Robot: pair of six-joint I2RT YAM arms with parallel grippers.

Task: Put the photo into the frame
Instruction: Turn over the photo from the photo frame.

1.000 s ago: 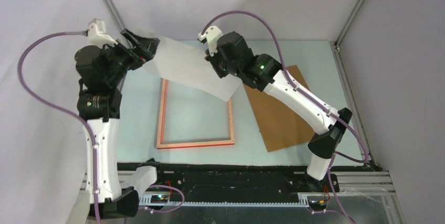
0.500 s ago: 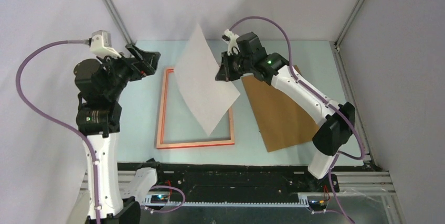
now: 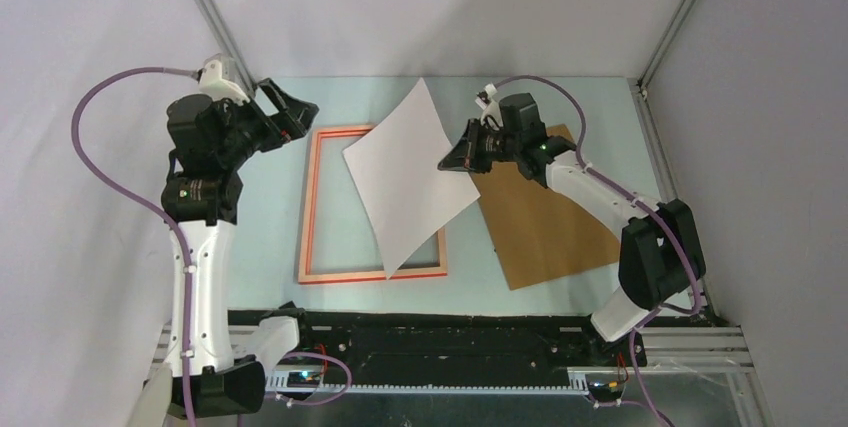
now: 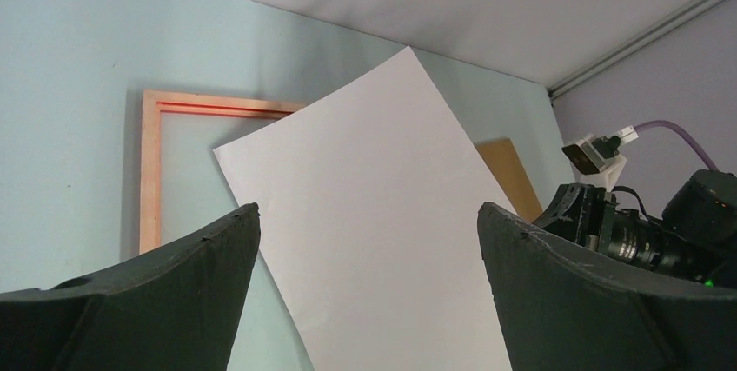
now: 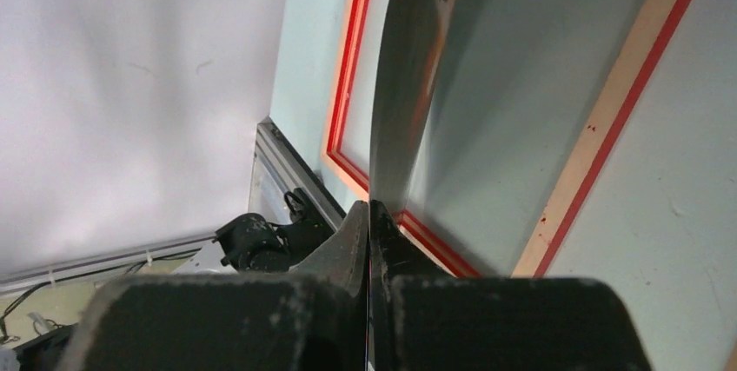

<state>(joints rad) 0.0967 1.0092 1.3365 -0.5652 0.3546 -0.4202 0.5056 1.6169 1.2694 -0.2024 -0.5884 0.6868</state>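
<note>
Right, your right gripper is clamped on the photo at its 3 o'clock edge, holding it tilted, white back up, over the frame lying flat on the counter. Your left gripper hangs wide apart, empty, at the frame's 11 o'clock.

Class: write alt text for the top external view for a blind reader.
The right gripper pinches a rectangular photo, white back up, tilted over a thin red-edged picture frame on the pale table. The left gripper hovers open nearby; a plain brown board lies right of the frame.
</note>
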